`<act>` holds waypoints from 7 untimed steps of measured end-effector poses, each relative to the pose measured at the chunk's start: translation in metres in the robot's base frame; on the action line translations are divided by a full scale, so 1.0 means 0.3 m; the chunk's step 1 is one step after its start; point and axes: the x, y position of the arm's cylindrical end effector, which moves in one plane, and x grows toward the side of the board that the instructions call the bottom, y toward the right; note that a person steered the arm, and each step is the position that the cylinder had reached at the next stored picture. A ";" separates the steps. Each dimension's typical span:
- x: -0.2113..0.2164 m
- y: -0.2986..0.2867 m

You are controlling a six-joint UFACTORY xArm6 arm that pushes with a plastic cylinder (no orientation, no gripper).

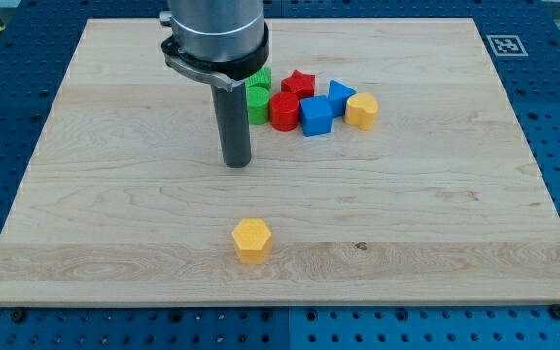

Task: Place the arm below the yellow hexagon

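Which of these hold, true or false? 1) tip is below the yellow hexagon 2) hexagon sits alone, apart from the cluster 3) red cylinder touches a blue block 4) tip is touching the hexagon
1) False. My tip is above the yellow hexagon, toward the view's top.
2) True. The other blocks are bunched near the view's top, by the yellow block.
3) True. The red cylinder sits against the blue cube.
4) False. Bare board shows between them.

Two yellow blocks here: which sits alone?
The yellow hexagon near the view's bottom, below my tip. The other yellow block touches the cluster.
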 end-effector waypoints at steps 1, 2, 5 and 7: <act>0.013 -0.011; 0.038 -0.052; 0.188 -0.161; 0.324 -0.175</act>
